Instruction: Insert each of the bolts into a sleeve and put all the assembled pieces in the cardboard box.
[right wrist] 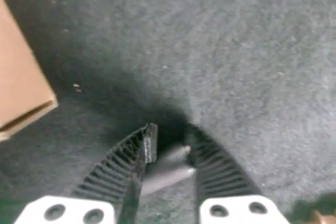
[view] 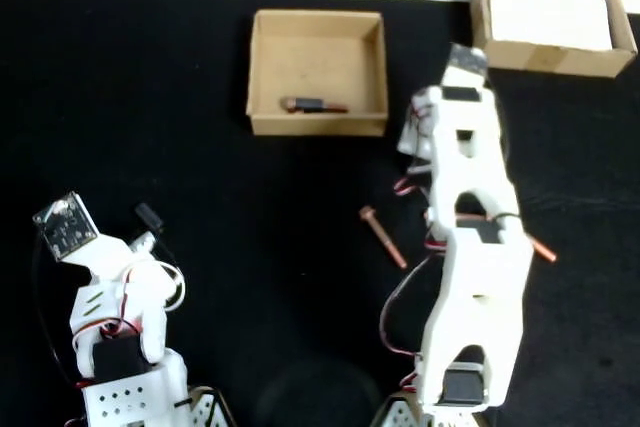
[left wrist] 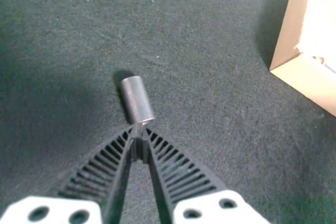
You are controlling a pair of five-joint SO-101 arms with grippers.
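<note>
Beside the brown cardboard box (view: 318, 125), right gripper (right wrist: 170, 132) clamps a blurred grey piece (right wrist: 168, 174); left gripper (left wrist: 139, 127) is shut and empty above a grey metal sleeve (left wrist: 136, 98).

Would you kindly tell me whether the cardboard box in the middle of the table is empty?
Not empty: the cardboard box holds one piece, seemingly a bolt in a sleeve, lying flat on its floor.

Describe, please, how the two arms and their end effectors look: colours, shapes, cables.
Both arms, one and the other, are built of white plastic shells around black motors, with red, black and white cables looping along them. Each carries a small square circuit board. The left end effector and right end effector have black ribbed triangular fingers on white bases with round holes.
</note>
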